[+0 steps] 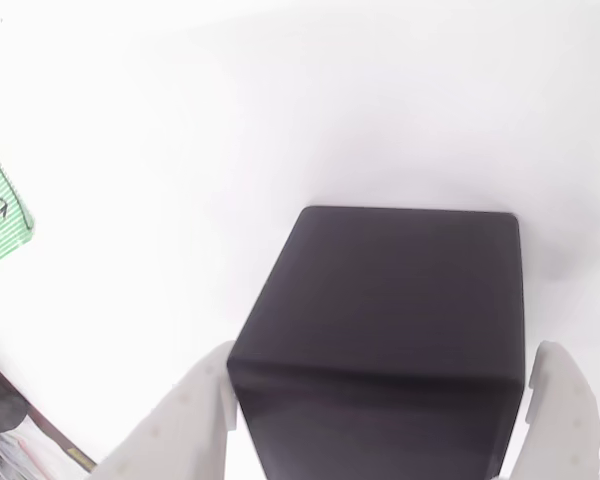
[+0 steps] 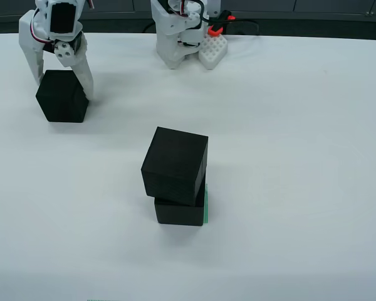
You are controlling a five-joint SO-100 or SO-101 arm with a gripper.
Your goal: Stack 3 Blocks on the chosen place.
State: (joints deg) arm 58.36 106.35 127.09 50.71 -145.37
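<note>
matte black filled the space between my fingers: the third block (image 1: 380,340) sat on the white table (image 1: 180,120) with my pincer (image 2: 59,78) lowered over it, 1 white finger (image 1: 185,420) on each side. in the view that rides on the pincer, both fingertips lay right against the block's side faces, so the jaws looked closed onto it or very nearly; i could not tell from that view whether they were truly squeezing. the block rested flat on the table, not lifted, which fits a grasp just being taken.

in the view from the front, the other 2 blocks stood well away from my pincer, toward the camera and to the right. the lower block (image 2: 178,212) covered the chosen place, of which a thin green edge (image 2: 205,207) peeked out at its right side. the upper block (image 2: 175,164) sat twisted on it and overhung on the left, so i judged the stack less steady than it should have been.

by my reckoning, 2 of 3 were placed, and the last would need a gentle, centred set-down to avoid tipping that crooked top.
</note>
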